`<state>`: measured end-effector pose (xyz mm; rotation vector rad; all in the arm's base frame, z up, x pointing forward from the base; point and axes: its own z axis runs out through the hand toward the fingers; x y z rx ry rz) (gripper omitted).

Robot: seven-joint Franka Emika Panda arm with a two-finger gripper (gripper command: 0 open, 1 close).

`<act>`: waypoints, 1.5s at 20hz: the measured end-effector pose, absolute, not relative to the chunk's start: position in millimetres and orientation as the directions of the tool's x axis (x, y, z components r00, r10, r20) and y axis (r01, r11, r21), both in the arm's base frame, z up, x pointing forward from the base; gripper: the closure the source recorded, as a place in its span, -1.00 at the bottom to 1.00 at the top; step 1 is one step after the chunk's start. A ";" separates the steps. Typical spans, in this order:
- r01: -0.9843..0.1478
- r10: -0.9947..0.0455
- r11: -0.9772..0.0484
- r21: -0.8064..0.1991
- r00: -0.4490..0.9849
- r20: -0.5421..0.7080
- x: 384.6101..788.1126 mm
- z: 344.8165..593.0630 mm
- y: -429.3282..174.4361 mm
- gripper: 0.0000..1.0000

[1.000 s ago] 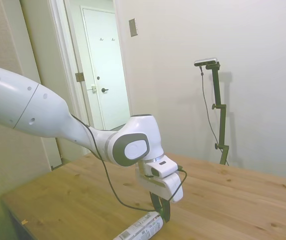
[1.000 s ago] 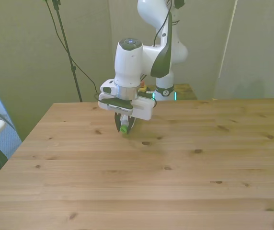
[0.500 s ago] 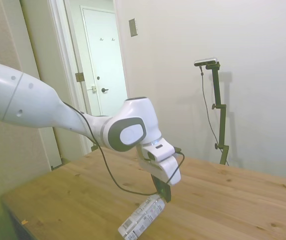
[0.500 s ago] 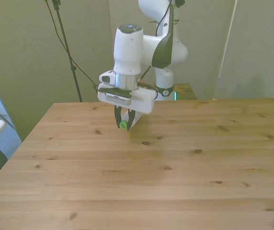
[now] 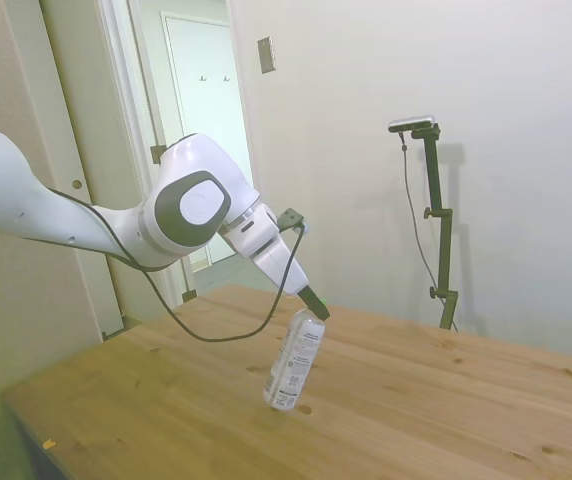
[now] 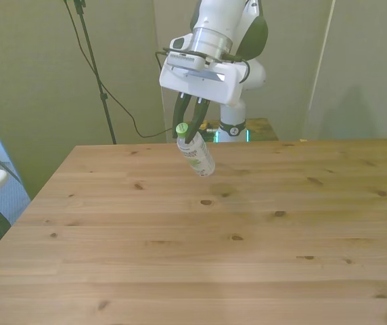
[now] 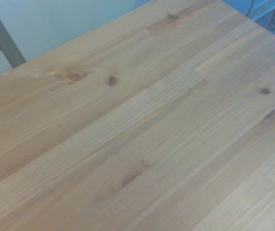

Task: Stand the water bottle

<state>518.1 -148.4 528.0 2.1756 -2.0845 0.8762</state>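
One small clear plastic water bottle with a green screw cap and white printed label (image 5: 295,360) (image 6: 196,153). One white robot arm (image 5: 86,215), carrying one two-finger gripper (image 6: 182,127) (image 5: 316,301). One wooden plank table (image 6: 200,257) (image 5: 446,410) (image 7: 142,134). One pale panelled door (image 5: 209,130) in the background. One small wall plate (image 5: 266,54).

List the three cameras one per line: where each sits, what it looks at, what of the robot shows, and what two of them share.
Side view: off one side of the table, looking across it at a door and wall; the arm and pincer hold the water bottle tilted in the air.
Front view: across the table, facing the robot's base; arm, pincer and bottle's green cap show.
Wrist view: on the wrist, looking down at bare planks; no robot part shows.
Shared: side and front views both show the pincer shut on the bottle's cap end.
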 end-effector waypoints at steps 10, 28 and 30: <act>-0.855 -0.810 -0.009 -0.518 -0.297 0.505 541.7 532.0 -117.9 1.00; -0.687 -0.568 0.105 -0.719 -0.635 0.524 693.4 477.7 -21.4 1.00; -0.686 -0.551 0.097 -0.721 -0.640 0.535 703.5 465.8 -16.5 1.00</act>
